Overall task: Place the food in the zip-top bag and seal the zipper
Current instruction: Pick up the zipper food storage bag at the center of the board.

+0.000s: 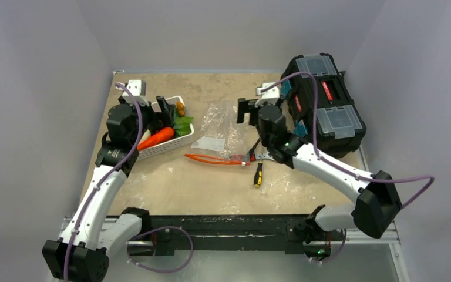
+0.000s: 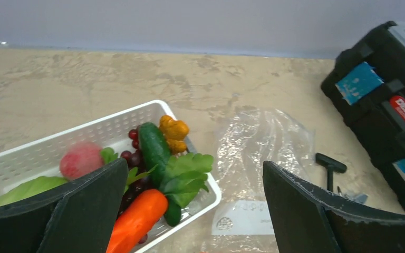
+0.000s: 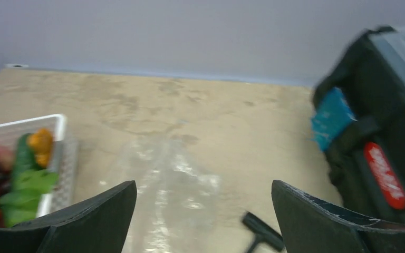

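- Hovering over the white basket (image 2: 74, 139), your left hand (image 2: 194, 168) has its two fingers spread wide
- Your right hand (image 3: 203, 184) hangs by the far right edge of the zip-top bag (image 1: 220, 126), its fingers likewise spread well apart
- You find the bag lying flat on the tabletop (image 1: 211, 188), between the basket and the black toolbox (image 1: 329, 106), with its white label (image 1: 207, 143) near the mouth
- The zipper (image 1: 214, 158) runs along the bag's near edge, towards the arm bases; you cannot tell whether it is pressed closed
- All the food you can see sits in the basket: carrot (image 1: 157, 138) at the near side, cucumber (image 2: 154, 147) beside the leafy greens (image 2: 187, 171), grapes (image 2: 132, 153), peach (image 2: 80, 159), and the small orange piece (image 2: 174, 132) at the far corner
- A yellow-and-black screwdriver (image 1: 258, 174) lies just beside the zipper's right end
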### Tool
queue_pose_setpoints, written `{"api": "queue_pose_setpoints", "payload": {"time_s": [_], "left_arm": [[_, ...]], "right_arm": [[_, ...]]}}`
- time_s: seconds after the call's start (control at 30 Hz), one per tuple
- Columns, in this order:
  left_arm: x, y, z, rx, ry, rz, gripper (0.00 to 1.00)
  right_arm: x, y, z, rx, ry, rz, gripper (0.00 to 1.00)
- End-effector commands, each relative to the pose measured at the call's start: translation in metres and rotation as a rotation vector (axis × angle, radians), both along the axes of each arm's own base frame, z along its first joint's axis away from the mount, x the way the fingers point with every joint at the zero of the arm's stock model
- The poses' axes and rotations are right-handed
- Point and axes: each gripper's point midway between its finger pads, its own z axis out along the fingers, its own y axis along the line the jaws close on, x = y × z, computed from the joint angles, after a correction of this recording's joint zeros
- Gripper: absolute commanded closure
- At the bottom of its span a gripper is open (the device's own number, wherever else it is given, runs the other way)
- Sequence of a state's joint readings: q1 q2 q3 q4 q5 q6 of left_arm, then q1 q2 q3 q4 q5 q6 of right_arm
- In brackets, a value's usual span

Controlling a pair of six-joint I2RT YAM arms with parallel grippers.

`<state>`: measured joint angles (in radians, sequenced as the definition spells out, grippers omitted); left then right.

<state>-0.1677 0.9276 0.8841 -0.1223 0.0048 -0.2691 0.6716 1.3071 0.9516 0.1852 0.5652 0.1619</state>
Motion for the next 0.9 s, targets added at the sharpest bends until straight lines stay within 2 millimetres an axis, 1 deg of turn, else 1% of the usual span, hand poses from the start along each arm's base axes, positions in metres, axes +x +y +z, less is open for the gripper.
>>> {"api": "queue_pose_setpoints", "payload": {"time_s": [0.0, 0.03, 0.1, 0.13, 0.17, 0.2, 0.27, 0.33, 0.37, 0.4, 0.47, 0.53, 0.57, 0.67, 0.73, 0.83, 0.87], "left_arm": [[-0.006, -0.027, 0.044, 0.017, -0.131, -0.146, 0.01], [-0.007, -0.028, 0.044, 0.025, -0.131, -0.145, 0.01], [-0.009, -0.029, 0.045, 0.040, -0.133, -0.143, 0.01], [-0.010, -0.028, 0.046, 0.045, -0.136, -0.136, 0.01], [-0.011, -0.027, 0.046, 0.050, -0.138, -0.127, 0.01], [-0.012, -0.023, 0.048, 0.056, -0.140, -0.105, 0.01], [-0.013, -0.008, 0.048, 0.062, -0.136, -0.017, 0.01], [-0.014, 0.014, 0.047, 0.065, -0.119, 0.107, 0.01], [-0.015, 0.026, 0.047, 0.065, -0.105, 0.178, 0.01], [-0.016, 0.038, 0.045, 0.059, -0.090, 0.245, 0.00], [-0.021, 0.053, 0.046, 0.058, -0.074, 0.334, 0.00], [-0.023, 0.059, 0.046, 0.061, -0.069, 0.370, 0.00], [-0.024, 0.062, 0.046, 0.062, -0.069, 0.383, 0.00], [-0.026, 0.066, 0.047, 0.067, -0.077, 0.401, 0.00], [-0.028, 0.068, 0.047, 0.073, -0.079, 0.409, 0.00], [-0.030, 0.070, 0.050, 0.074, -0.088, 0.420, 0.00], [-0.030, 0.071, 0.050, 0.073, -0.090, 0.422, 0.00]], "right_arm": [[-0.011, 0.054, 0.030, -0.006, -0.076, 0.048, 0.01], [-0.013, 0.071, 0.026, -0.012, -0.064, 0.087, 0.01], [-0.020, 0.101, 0.012, -0.033, -0.024, 0.163, 0.01], [-0.025, 0.117, 0.004, -0.046, -0.008, 0.219, 0.01], [-0.032, 0.136, -0.003, -0.063, 0.007, 0.312, 0.01], [-0.040, 0.149, -0.012, -0.090, 0.022, 0.381, 0.01], [-0.054, 0.165, -0.027, -0.142, 0.043, 0.483, 0.01], [-0.063, 0.169, -0.049, -0.244, 0.078, 0.517, 0.01], [-0.070, 0.171, -0.061, -0.326, 0.077, 0.540, 0.01], [-0.078, 0.173, -0.072, -0.409, 0.067, 0.554, 0.01], [-0.096, 0.178, -0.089, -0.567, 0.030, 0.565, 0.01], [-0.114, 0.186, -0.101, -0.677, -0.001, 0.597, 0.01], [-0.122, 0.191, -0.104, -0.711, -0.023, 0.609, 0.02], [-0.135, 0.205, -0.115, -0.795, -0.049, 0.637, 0.04], [-0.139, 0.213, -0.123, -0.853, -0.041, 0.634, 0.07], [-0.130, 0.206, -0.138, -0.972, -0.025, 0.518, 0.14], [-0.126, 0.203, -0.139, -0.995, -0.032, 0.471, 0.14]]}}
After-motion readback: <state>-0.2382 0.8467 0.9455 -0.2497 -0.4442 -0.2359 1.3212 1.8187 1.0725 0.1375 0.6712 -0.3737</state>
